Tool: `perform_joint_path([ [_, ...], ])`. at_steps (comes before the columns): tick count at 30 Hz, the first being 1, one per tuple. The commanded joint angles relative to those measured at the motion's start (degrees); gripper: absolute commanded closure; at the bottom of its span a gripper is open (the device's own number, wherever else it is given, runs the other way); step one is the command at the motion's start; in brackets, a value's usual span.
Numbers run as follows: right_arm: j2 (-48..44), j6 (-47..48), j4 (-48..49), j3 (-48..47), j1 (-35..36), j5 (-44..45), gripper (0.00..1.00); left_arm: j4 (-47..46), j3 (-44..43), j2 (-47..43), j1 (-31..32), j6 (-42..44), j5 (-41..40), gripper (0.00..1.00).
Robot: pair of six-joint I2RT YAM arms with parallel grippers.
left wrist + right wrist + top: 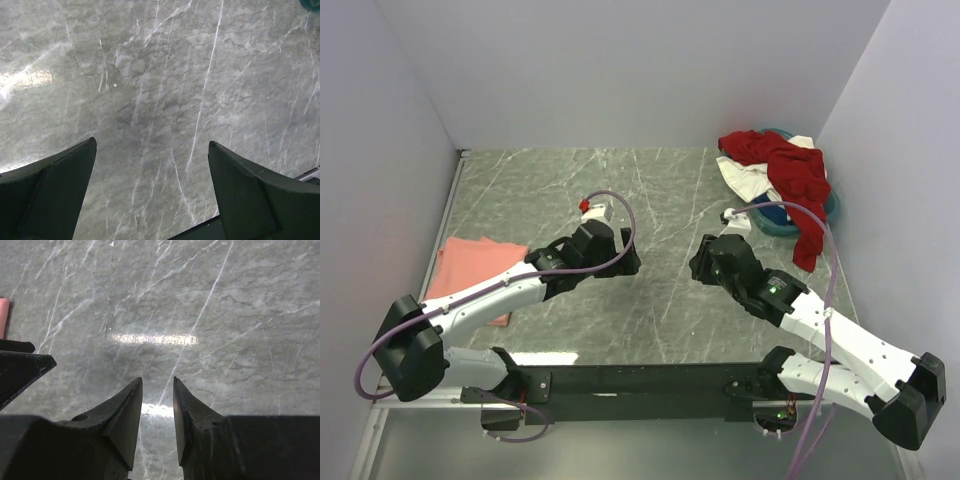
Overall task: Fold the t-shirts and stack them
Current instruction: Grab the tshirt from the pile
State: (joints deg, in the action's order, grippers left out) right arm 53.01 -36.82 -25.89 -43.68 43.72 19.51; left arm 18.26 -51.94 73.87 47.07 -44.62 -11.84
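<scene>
A salmon-pink t-shirt (470,268) lies folded flat at the table's left side; a sliver of it shows at the left edge of the right wrist view (3,310). A deep red t-shirt (792,170) and a cream-white one (744,178) lie crumpled together over the blue basin (782,222) at the back right. My left gripper (625,262) (152,142) is wide open and empty above bare marble at the table's middle. My right gripper (705,262) (157,380) hovers facing it, jaws a narrow gap apart with nothing between them.
Grey marble table (650,200) with white walls on three sides. The left gripper's dark finger (20,369) shows at the left of the right wrist view. A corner of the basin (312,4) shows in the left wrist view. Purple cables loop over both arms.
</scene>
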Motion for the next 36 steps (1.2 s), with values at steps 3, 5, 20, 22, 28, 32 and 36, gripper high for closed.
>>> perform_joint_path([
  [3,-0.46,-0.71,-0.21,0.18,-0.39,2.38,0.61,-1.48,0.27,-1.18,-0.05,0.5,0.59,0.01],
  [5,-0.02,-0.54,-0.13,0.26,-0.31,2.03,0.61,-1.65,0.26,-1.18,-0.05,0.41,0.59,0.01],
  [20,6.92,1.39,-0.74,-3.51,-0.92,-0.34,0.61,-1.3,0.35,-1.27,-0.05,0.85,-0.03,0.01],
  [22,8.94,3.15,-1.0,-6.13,-4.23,-1.13,0.6,-1.21,0.18,-1.36,-0.05,1.03,-0.29,0.01],
  [28,15.97,7.9,0.4,-16.67,-17.61,-9.05,0.6,0.54,-1.93,-1.53,-0.4,1.91,-1.08,0.01],
  [32,22.73,8.34,-0.04,-26.26,-25.34,-9.14,0.6,2.39,-3.34,-1.71,-1.98,2.78,0.22,0.01],
  [36,30.81,7.64,0.05,-35.31,-33.68,-6.34,0.6,2.48,-2.82,-3.11,-5.92,3.66,3.12,0.01],
])
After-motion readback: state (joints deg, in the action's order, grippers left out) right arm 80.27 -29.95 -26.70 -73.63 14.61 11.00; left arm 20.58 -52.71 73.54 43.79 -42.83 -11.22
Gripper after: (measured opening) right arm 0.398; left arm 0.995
